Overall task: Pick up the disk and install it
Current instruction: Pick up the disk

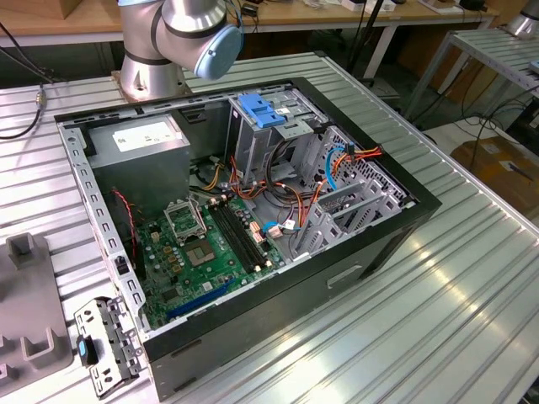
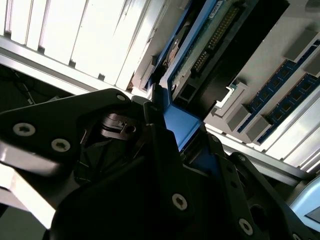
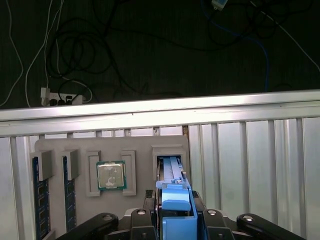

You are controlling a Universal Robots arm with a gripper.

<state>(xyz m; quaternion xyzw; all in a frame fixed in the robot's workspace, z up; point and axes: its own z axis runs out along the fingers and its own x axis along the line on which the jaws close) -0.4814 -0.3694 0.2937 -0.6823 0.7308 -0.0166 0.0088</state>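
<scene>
Tool: in the first wrist view the tool (image 3: pixel 175 216) is clamped narrow on the blue rail of the disk (image 3: pixel 170 170). A dark finger presses against each side of the rail. The second wrist view shows the same grip: tool (image 2: pixel 181 129) on the blue rail, with the disk's (image 2: pixel 216 46) dark body and green circuit face beyond it.
Disk: stands on edge in a rectangular slot of the gray tray (image 3: pixel 137 146), far end inside the slot, near end between the fingers.
Slot edges: the raised slot walls sit close along both long sides of the disk, with a thin dark gap on one side.
Tray neighbours: a processor chip (image 3: pixel 111 175) lies flat in its own pocket, right beside the disk slot. Blue memory sticks (image 3: pixel 39 196) stand at the tray's opposite end, well apart from the disk.
Table: the ribbed metal table (image 3: pixel 250 150) runs on past the tray beside the disk slot. Its bright edge rail lies just beyond the tray, with dark floor and loose cables behind.
Computer case: in the exterior view the computer case (image 1: pixel 278 324) lies open on the table, board facing up.
Drive cage: the drive cage (image 1: pixel 253 147) stands at the case's far end, with a light blue latch plate (image 1: pixel 263 111) on top.
Arm: the arm (image 1: pixel 187 34) rises behind the case, and open table lies toward the exterior view's right.
</scene>
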